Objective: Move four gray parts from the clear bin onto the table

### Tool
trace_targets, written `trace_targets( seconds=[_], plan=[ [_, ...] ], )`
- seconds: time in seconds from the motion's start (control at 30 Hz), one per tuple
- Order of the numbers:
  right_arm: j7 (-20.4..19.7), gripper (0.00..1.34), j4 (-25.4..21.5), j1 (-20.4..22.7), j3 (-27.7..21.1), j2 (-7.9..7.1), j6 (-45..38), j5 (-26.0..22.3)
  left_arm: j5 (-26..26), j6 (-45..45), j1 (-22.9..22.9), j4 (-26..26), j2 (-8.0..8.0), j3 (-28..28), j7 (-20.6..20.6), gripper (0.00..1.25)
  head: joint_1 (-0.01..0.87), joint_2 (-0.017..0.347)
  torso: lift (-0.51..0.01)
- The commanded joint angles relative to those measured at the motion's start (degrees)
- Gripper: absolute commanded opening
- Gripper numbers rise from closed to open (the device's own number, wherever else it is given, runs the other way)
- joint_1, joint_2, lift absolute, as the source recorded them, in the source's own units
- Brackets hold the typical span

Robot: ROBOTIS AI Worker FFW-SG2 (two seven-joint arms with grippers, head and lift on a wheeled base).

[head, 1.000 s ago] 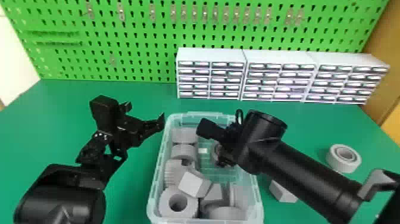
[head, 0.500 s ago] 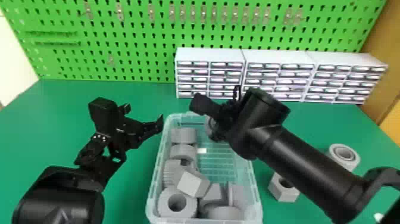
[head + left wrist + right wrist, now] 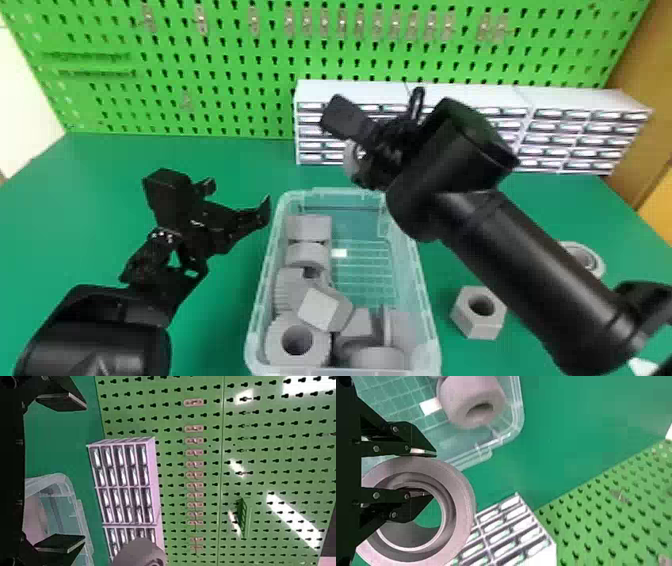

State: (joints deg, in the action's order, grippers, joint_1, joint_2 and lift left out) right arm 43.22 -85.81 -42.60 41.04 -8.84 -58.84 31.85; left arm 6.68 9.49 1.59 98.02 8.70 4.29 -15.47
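Above the back end of the clear bin (image 3: 422, 300), my right gripper (image 3: 357, 157) holds a gray ring (image 3: 351, 159). In the right wrist view my right gripper (image 3: 425, 474) is shut on the wall of that gray ring (image 3: 462, 502), one finger inside its hole and one outside. Left of the bin, my left gripper (image 3: 240, 197) stands open and holds nothing; the left wrist view shows my left gripper (image 3: 71, 471) with its fingers wide apart. Several gray parts (image 3: 310, 227) lie in the bin, mostly along its left side and front.
On the green table (image 3: 225, 155), right of the bin, sit a gray hex nut (image 3: 492, 320) and a gray ring (image 3: 597, 260), partly behind my right arm. White drawer units (image 3: 565, 107) line the back, before a green pegboard (image 3: 225, 65).
My right gripper has risen out of the bin with the gray ring and now hangs higher, in front of the drawer units. The left arm has stayed about where it was.
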Motion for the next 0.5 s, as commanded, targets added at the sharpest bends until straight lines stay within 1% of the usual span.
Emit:
trace_targets(
  seconds=[0.0,0.1,0.23,0.37,0.47],
  plan=[
    [1.51,0.23,-2.87,2.00,-3.86,-0.57,-3.74,4.19,0.00,0.00,-0.36,0.24,0.00,-0.34,0.00,1.14,0.678,0.034,-0.050],
    [1.95,0.23,-4.19,3.58,-6.50,-1.10,-5.76,5.94,0.00,0.09,-0.63,0.33,0.00,-0.60,0.00,1.14,0.678,0.034,-0.050],
    [2.22,0.23,-4.80,5.86,-10.63,-1.80,-7.96,7.09,0.00,0.09,-0.89,0.50,0.00,-0.60,-0.09,1.14,0.678,0.034,-0.050],
    [2.30,0.23,-4.89,8.32,-14.76,-2.15,-9.72,7.97,0.00,0.09,-1.06,0.59,0.00,-0.87,-0.09,1.14,0.678,0.034,-0.050],
    [2.39,0.23,-4.89,10.70,-17.83,-2.06,-10.69,8.93,0.00,0.09,-1.15,0.68,0.00,-1.04,-0.09,1.14,0.678,0.034,-0.050]
  ],
)
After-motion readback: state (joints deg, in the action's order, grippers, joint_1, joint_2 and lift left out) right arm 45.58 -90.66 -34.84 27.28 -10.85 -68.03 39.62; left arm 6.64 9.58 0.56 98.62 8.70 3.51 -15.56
